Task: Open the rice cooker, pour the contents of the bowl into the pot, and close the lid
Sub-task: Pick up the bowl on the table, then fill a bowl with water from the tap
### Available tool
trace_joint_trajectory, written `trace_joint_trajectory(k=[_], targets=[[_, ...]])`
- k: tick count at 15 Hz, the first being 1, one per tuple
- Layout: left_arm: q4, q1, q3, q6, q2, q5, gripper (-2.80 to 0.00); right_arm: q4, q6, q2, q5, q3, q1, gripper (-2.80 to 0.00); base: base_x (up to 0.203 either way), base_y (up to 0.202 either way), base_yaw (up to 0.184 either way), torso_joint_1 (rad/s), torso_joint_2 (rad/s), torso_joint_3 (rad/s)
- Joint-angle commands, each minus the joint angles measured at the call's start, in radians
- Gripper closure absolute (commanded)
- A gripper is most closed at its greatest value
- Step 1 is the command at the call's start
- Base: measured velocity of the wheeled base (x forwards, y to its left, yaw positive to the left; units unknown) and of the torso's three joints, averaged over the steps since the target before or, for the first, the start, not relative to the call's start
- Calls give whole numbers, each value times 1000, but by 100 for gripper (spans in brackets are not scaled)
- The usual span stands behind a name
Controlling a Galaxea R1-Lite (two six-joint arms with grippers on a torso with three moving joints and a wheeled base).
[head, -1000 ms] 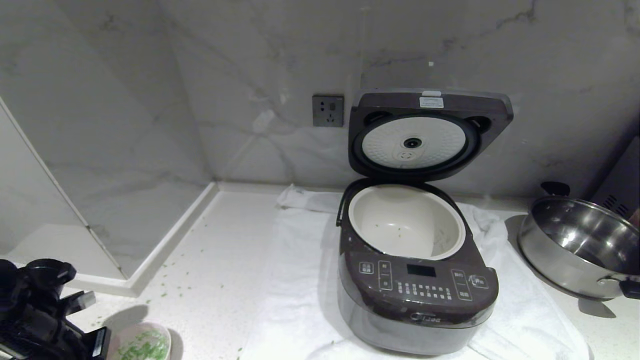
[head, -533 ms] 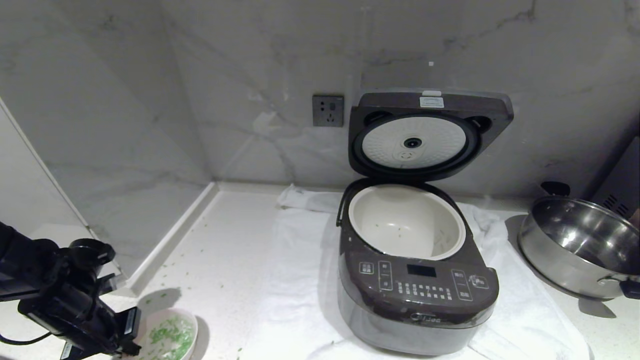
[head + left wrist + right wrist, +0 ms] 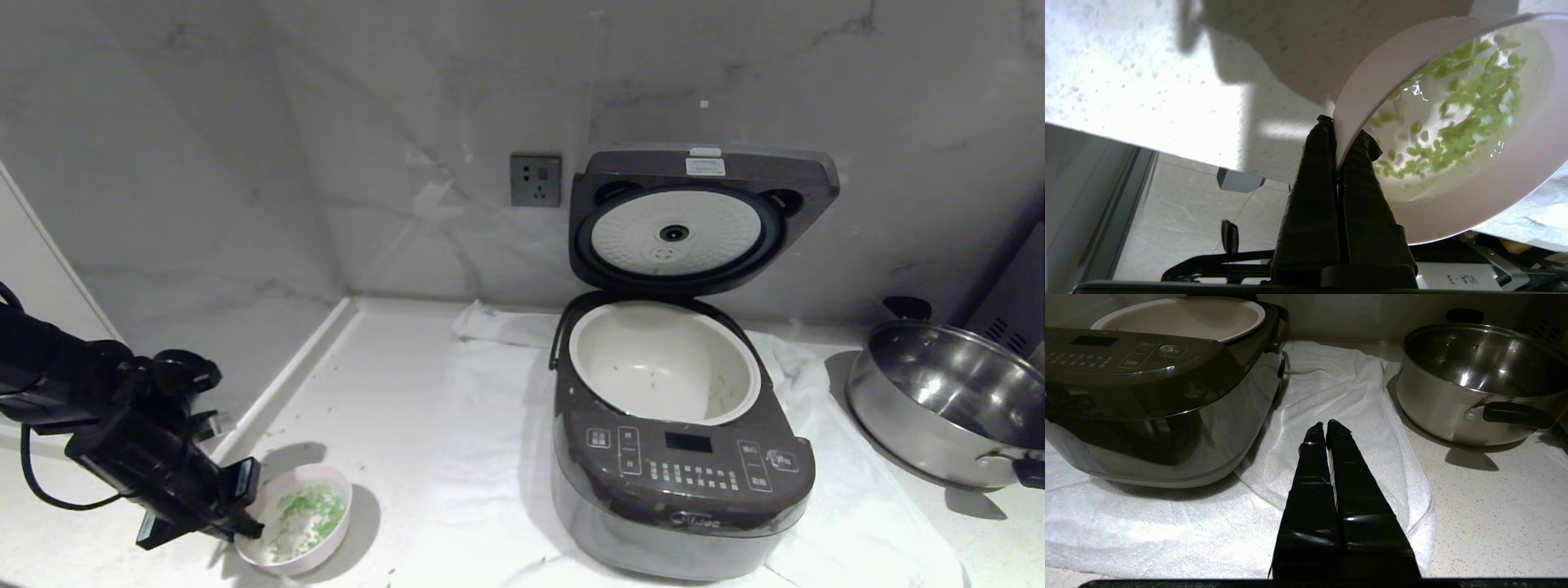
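With the bowl [image 3: 295, 529] pinched only at its thin rim by the closed-down left gripper [image 3: 245, 506], near and well left of the open rice cooker [image 3: 682, 457], the contents [image 3: 1457, 118] could be spilled short of the pot [image 3: 663, 359] if it slips or tilts.

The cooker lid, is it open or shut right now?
Open. The lid stands upright on its hinge, its white inner plate facing forward, and the pot below is uncovered.
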Motion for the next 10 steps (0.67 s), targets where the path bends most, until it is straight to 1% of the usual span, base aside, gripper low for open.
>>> trace_joint_trajectory(k=[1,4,6,8,10], targets=[[35,-30,-72,-10,20,-1,0,0,0,1,0,2,0,0,0,0,0,0,0,0],[140,-71,-214,-40,45,-1,0,0,0,1,0,2,0,0,0,0,0,0,0,0],[206,-117,-304,-67,51,-2,0,0,0,1,0,2,0,0,0,0,0,0,0,0],[251,-158,-383,-93,57,-2,0,0,0,1,0,2,0,0,0,0,0,0,0,0],[294,-183,-461,-109,69,-1,0,0,0,1,0,2,0,0,0,0,0,0,0,0]])
